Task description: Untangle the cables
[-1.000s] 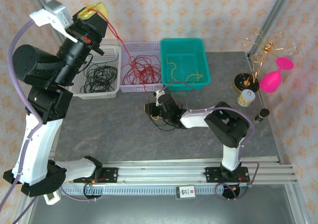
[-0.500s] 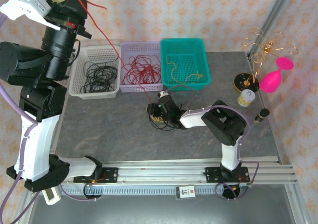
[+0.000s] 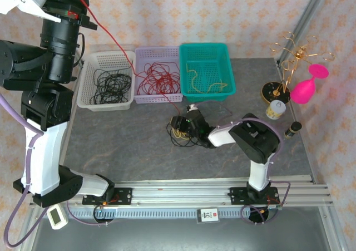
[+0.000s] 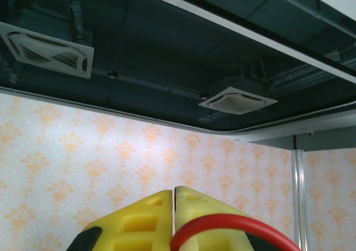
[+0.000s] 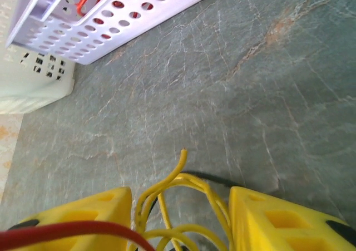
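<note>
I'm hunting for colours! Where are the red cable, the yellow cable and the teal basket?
red cable (image 4: pixel 233 222), left wrist view, top of its arch.
yellow cable (image 5: pixel 169 176), right wrist view, strand below its loose end.
teal basket (image 3: pixel 214 97), top external view, near wall.

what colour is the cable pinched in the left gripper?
Red cable, clearest in the left wrist view.

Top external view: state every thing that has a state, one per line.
left claw: shut on the red cable, raised high
right claw: open, low at the tangle
tangle: bunched on the table
white basket: holds black cables
lilac basket: holds red cables
teal basket: holds a yellow cable
</note>
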Motion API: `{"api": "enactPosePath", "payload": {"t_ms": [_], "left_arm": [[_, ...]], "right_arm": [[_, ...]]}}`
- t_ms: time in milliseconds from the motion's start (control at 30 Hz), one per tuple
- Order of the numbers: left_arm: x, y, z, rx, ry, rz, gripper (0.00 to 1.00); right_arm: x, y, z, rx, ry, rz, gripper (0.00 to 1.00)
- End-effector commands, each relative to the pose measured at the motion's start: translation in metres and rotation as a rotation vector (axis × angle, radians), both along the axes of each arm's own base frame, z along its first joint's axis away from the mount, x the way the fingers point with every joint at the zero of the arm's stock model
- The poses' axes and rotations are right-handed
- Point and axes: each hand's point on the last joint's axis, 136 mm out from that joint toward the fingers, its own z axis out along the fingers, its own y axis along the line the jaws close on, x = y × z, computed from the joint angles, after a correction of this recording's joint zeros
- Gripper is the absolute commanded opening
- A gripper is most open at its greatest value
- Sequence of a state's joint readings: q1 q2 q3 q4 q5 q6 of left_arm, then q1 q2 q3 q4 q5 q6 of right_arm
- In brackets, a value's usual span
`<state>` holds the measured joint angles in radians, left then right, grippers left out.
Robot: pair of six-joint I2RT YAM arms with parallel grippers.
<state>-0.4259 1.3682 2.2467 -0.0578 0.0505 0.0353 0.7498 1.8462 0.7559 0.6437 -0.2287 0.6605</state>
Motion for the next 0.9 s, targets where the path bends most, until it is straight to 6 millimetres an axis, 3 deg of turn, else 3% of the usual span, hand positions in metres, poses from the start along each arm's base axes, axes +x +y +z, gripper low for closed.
{"api": "enactPosePath", "payload": {"t_ms": [0, 67, 167, 300, 467, 567, 767, 867], "left_arm": [[0.008, -0.006, -0.012, 0.017, 0.032, -0.004, 0.00], [0.016, -0.011, -0.022, 0.022, 0.055, -0.016, 0.00], [0.026, -0.017, -0.034, 0.039, 0.087, -0.029, 0.00], [0.033, -0.025, -0.043, 0.056, 0.112, -0.051, 0.00], [0.036, -0.029, -0.049, 0.061, 0.128, -0.073, 0.00], [0.036, -0.030, -0.051, 0.058, 0.131, -0.081, 0.00], [0.032, -0.028, -0.049, 0.059, 0.131, -0.079, 0.00], [0.026, -0.024, -0.044, 0.060, 0.125, -0.070, 0.00]], "right_arm": [[-0.002, 0.005, 0.055, 0.029, -0.157, 0.059, 0.50], [-0.009, 0.005, 0.074, 0.010, -0.224, 0.098, 0.52], [-0.021, -0.002, 0.095, -0.049, -0.334, 0.143, 0.66], [-0.042, -0.014, 0.113, -0.112, -0.477, 0.228, 0.68], [-0.063, 0.004, 0.140, -0.199, -0.657, 0.475, 0.67], [-0.059, 0.020, 0.135, -0.299, -0.719, 0.615, 0.65], [-0.013, 0.047, 0.111, -0.371, -0.687, 0.657, 0.60], [0.004, 0.054, 0.094, -0.359, -0.617, 0.645, 0.51]]}}
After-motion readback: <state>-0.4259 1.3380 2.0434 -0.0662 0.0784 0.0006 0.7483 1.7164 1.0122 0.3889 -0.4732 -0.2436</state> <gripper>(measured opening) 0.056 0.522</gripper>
